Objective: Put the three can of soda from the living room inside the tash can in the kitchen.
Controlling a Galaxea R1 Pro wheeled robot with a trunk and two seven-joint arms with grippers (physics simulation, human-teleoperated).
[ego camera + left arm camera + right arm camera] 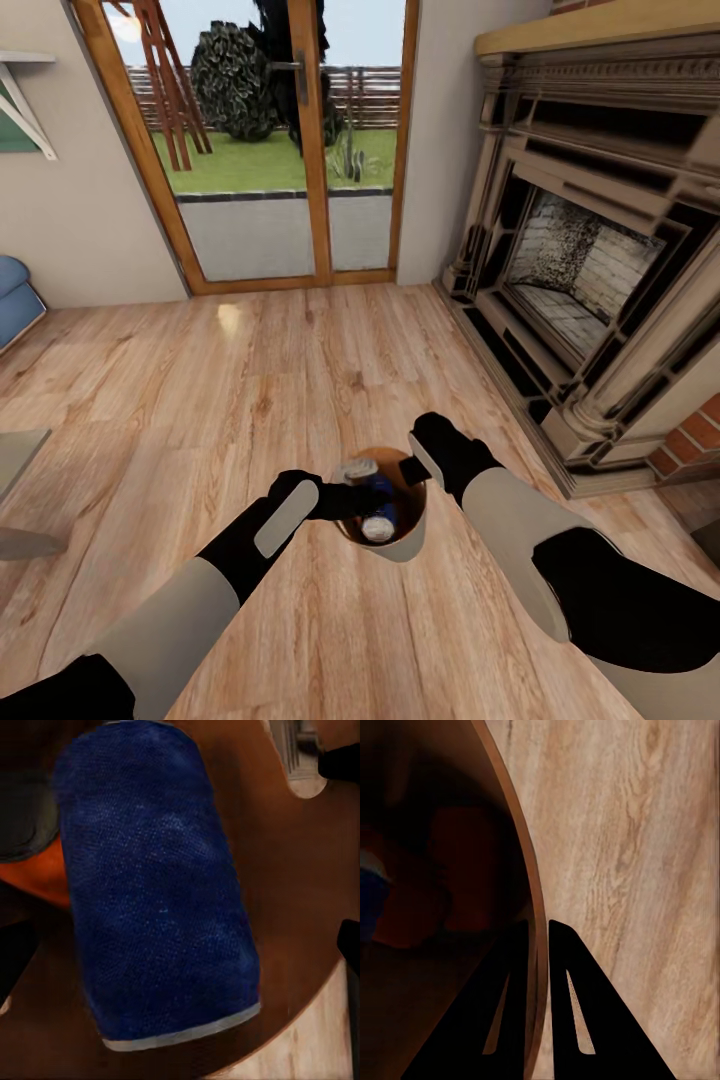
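Right wrist view: right pincer (538, 945) is clamped on trash can (521, 855) rim, blue can (154, 885) inside, just below left pincer (335, 497), whose state cannot be told. Bin could tip if rim grip slips.

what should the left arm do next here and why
Probably lift the left end effector up and clear of the bin. Its fingers look spread wide of the blue can, which lies inside the bin beside an orange can, so it seems released. The right end effector grips the bin's rim, ready to carry.
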